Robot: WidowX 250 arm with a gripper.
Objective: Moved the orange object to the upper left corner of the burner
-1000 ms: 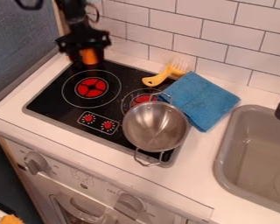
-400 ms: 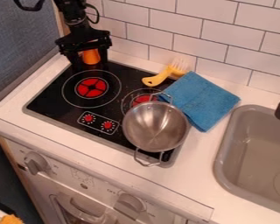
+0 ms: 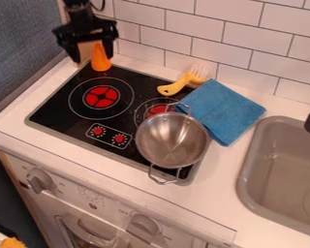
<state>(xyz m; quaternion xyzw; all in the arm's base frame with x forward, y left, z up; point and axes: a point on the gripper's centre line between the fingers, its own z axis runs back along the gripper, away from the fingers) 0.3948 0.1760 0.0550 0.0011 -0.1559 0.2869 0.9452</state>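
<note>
The orange object (image 3: 100, 59), a cone-like shape with a narrow top, stands upright at the upper left corner of the black burner plate (image 3: 62, 110). Just above and slightly left of it hangs the black gripper (image 3: 93, 54), open, with its two fingers spread wide to either side of the object's upper part. Neither finger appears to touch it.
A steel pot (image 3: 172, 140) covers the plate's right part. Behind it lie a yellow brush (image 3: 175, 86) and a folded blue cloth (image 3: 224, 111). The grey sink (image 3: 280, 179) is at right, and a tiled wall (image 3: 209, 48) rises behind.
The gripper has opened and risen a little toward the upper left, letting go of the orange object. More of the object's top now shows, while its base stays at the plate's corner.
</note>
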